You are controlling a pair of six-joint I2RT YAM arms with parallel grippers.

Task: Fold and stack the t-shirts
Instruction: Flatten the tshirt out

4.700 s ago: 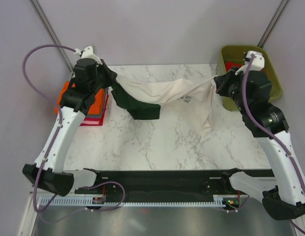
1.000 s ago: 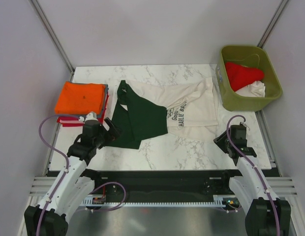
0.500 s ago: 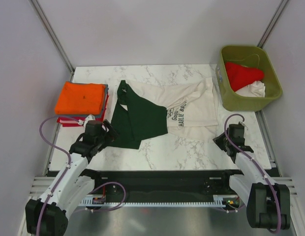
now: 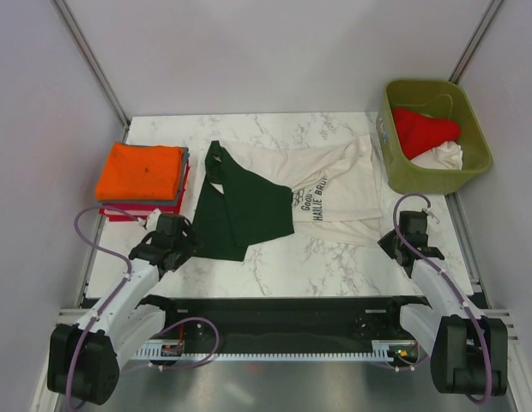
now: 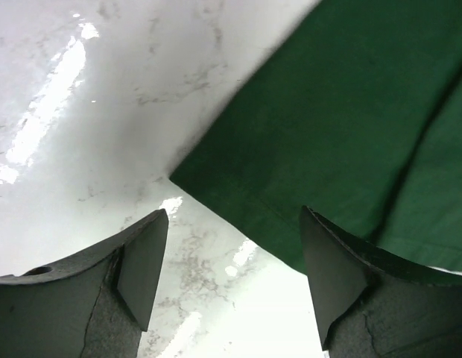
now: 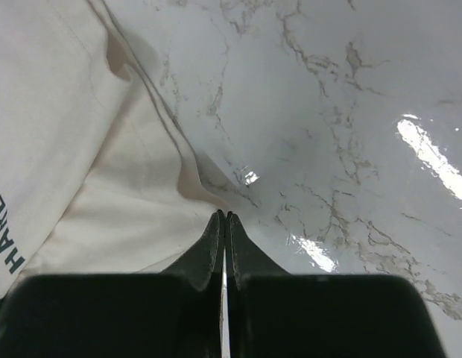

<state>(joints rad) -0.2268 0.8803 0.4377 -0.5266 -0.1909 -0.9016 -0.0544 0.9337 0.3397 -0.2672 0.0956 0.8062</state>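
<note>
Stack point(image 4: 142, 174) folded at nine o'clock; cream shirt point(image 4: 339, 184) unfolded at centre; red shirt point(image 4: 425, 129), white shirt point(image 4: 444, 156) in bin point(image 4: 389, 167) at two o'clock. Left gripper point(image 5: 235, 253) spread, right gripper point(image 6: 225, 224) pressed together, empty.

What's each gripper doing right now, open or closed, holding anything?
Left gripper: open, empty, over the t-shirt at its green corner.
Right gripper: closed at the t-shirt's cream edge, no cloth visibly gripped.

2 white plastic arm shells point(image 4: 129, 287) | black joint housings point(image 4: 167, 236) | purple looped cables point(image 4: 75, 227) | matte black rough wedge-shaped fingers point(image 5: 138, 261)
</note>
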